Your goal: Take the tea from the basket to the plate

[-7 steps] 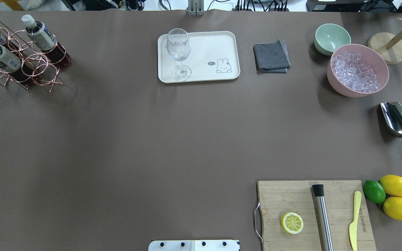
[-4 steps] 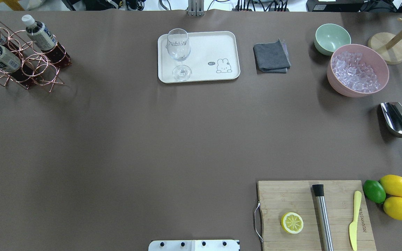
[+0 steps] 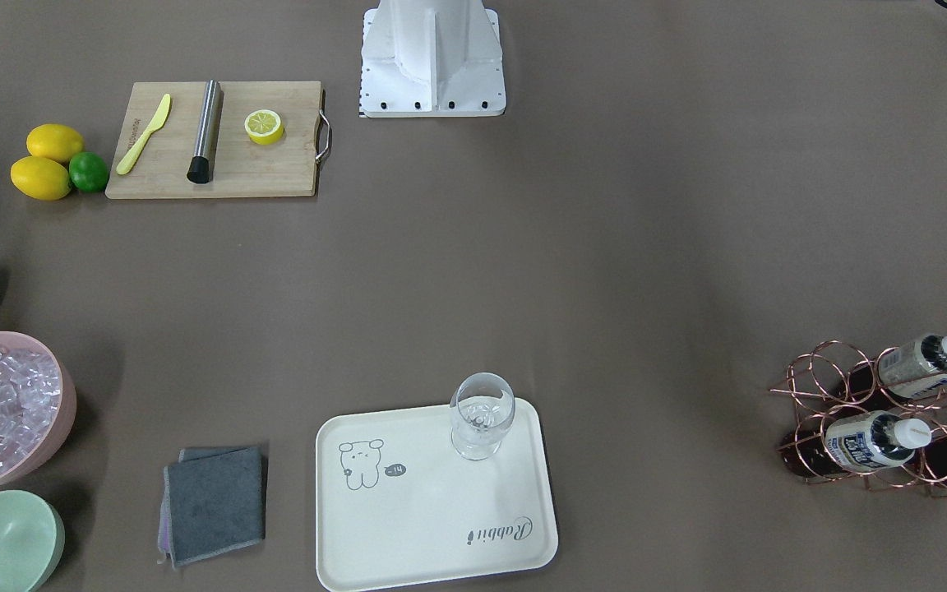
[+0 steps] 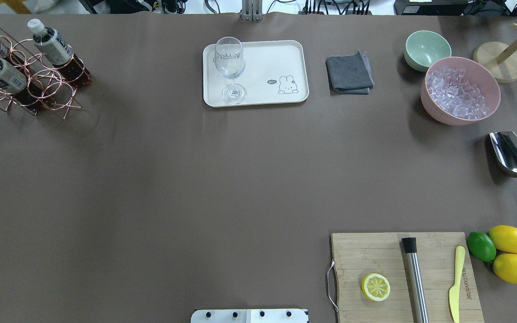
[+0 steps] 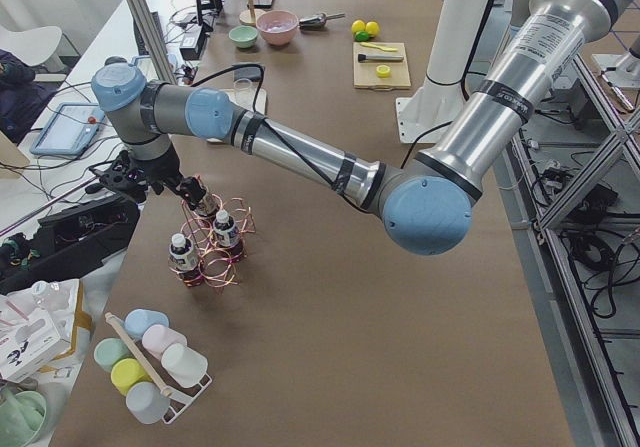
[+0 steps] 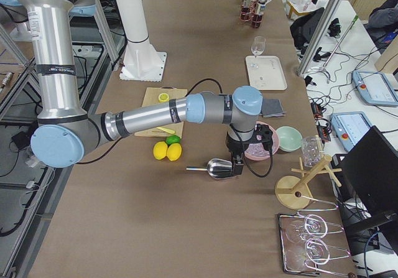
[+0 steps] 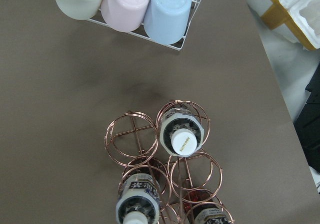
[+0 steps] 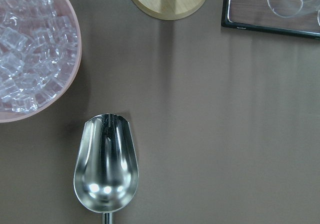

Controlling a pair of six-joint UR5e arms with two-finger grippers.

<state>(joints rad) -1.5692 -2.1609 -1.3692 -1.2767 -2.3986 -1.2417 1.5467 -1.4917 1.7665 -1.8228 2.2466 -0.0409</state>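
Left claw [image 5: 196, 195], grip impossible to judge, hangs over the basket [image 4: 56, 92]; tea [image 4: 53, 45] has barely shifted.

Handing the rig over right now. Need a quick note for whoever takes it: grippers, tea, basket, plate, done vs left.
Left gripper: over the basket; open or shut cannot be told.
Right gripper: above the metal scoop, far from the job; state cannot be told.
Tea: all three tea bottles sit in the basket's rings.
Plate: holds only a wine glass near one edge; the rest is bare.
Done: nothing on the plate yet.
Left: grasp one bottle, lift it out, set it on the plate away from the glass.
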